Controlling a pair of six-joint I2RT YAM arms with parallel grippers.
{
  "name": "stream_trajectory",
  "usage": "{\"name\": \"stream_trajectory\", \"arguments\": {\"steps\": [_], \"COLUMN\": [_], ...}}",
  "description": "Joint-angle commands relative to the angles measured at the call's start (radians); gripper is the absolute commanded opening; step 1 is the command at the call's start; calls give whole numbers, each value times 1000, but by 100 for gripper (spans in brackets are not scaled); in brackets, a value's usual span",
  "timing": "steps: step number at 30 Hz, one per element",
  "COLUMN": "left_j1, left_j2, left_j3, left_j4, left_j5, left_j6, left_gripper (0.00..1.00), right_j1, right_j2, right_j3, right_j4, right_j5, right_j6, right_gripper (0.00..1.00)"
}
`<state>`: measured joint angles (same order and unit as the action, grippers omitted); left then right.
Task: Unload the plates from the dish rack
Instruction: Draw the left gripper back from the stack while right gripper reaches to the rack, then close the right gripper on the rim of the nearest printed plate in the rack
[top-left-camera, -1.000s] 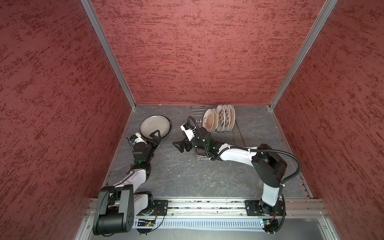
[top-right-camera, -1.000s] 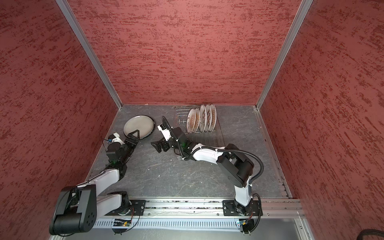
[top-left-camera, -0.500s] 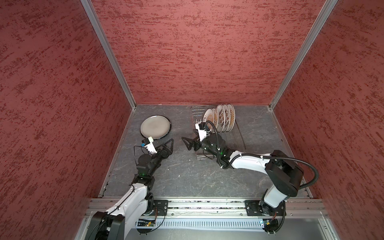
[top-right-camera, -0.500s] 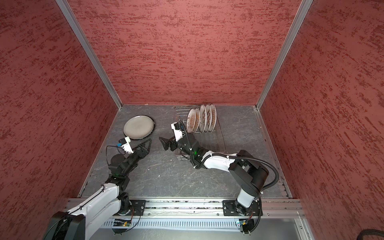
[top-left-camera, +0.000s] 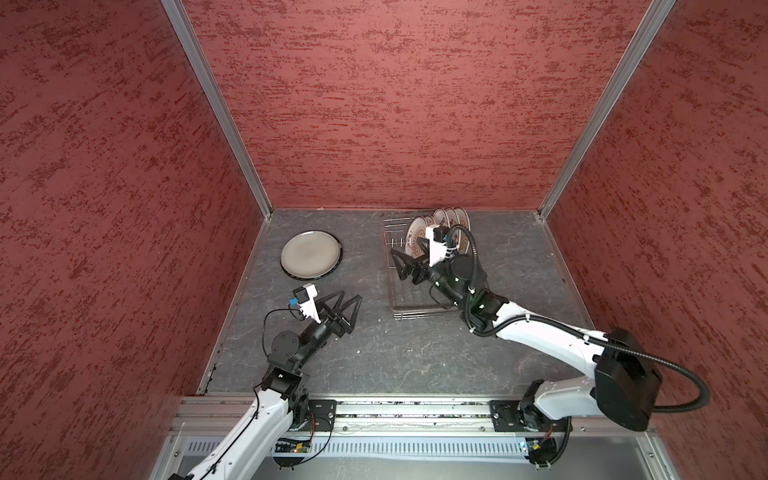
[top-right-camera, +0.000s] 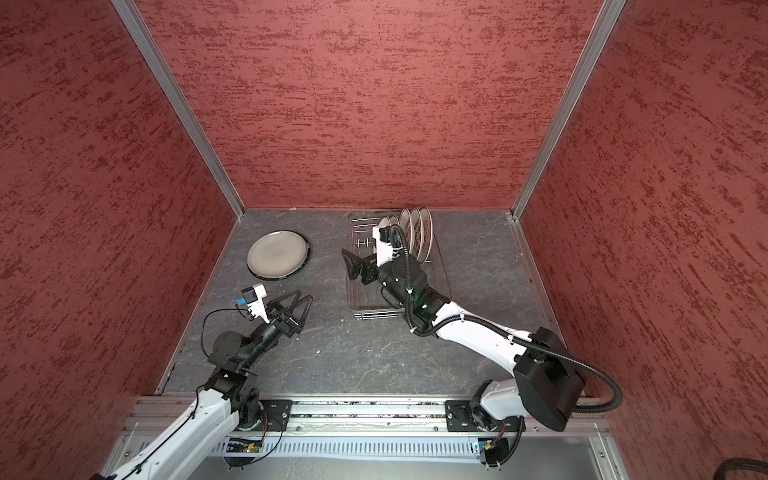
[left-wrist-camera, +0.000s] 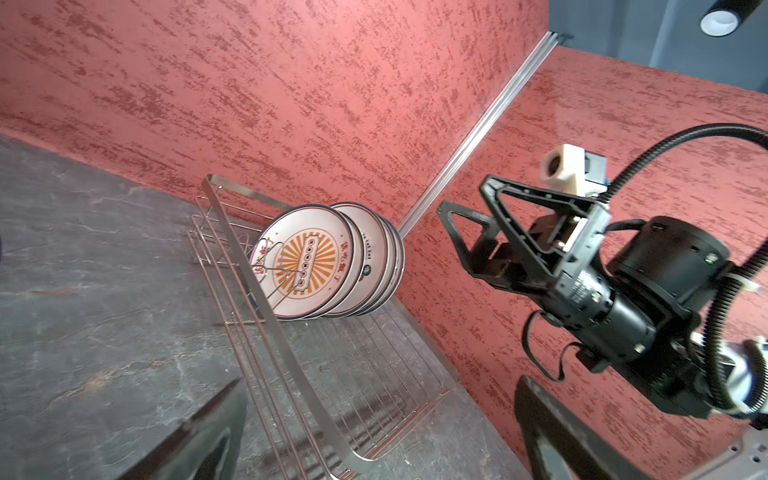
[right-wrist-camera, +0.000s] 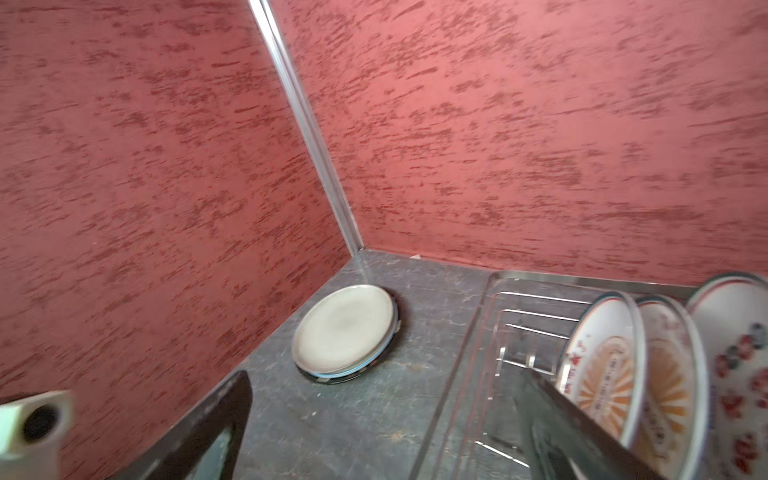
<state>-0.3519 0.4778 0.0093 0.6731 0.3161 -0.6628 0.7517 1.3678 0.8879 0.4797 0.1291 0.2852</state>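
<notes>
Since a second ago the left pincer (top-left-camera: 350, 296) has drawn back from the grey plate (top-left-camera: 311, 254), which lies flat on the worktop (top-left-camera: 395, 357) well apart from the dish rack (top-left-camera: 415, 316) — that one looks done. Meanwhile the right pincer (top-left-camera: 400, 266) has swung back over the rack, near the standing plates (left-wrist-camera: 307, 266). Both pincers are apart and empty. The remaining plates lean together at the rack's far end, a sunburst one in front. The next move, I judge, is for the right pincer to straddle that front rim, close on it and lift straight up — clear of the prongs.
</notes>
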Motion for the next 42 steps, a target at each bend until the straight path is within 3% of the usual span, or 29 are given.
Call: {"name": "stream_trajectory", "arguments": {"steps": [1,5,9,11,16,21,25,30,42], "left_j1": [-13,-17,-33,-43,-52,-59,-70,-76,-90], "left_j2": [-19,-9,37,67,198,296,317,347,346], "left_j3": [-34,-20,4,34,46,69,102,110,103], "left_j4": [2,-5,-5,-56,58,108,57,72,98], "left_j5": [22,55,71,52,112,135,141,150,158], "left_j6": [31,37,65,79,69,78,100,95,84], "left_gripper": [99,99,99,99,99,99,99,99,99], "right_j1": [-68,-125,-170,-192,-256,-270,-284,-290,-293], "right_j2": [9,26,20,22,74,179,266,329,399], "right_j3": [23,66,78,98,187,321,419,490,533], "right_j4": [-125,-198,-225,-256,-362,-474,-538,-590,-636], "right_j5": [30,46,-19,14,20,106,77,169,207], "right_j6": [21,24,19,25,26,-1,-32,-26,-35], "right_gripper": [99,96,88,85,71,57,52,48,39]}}
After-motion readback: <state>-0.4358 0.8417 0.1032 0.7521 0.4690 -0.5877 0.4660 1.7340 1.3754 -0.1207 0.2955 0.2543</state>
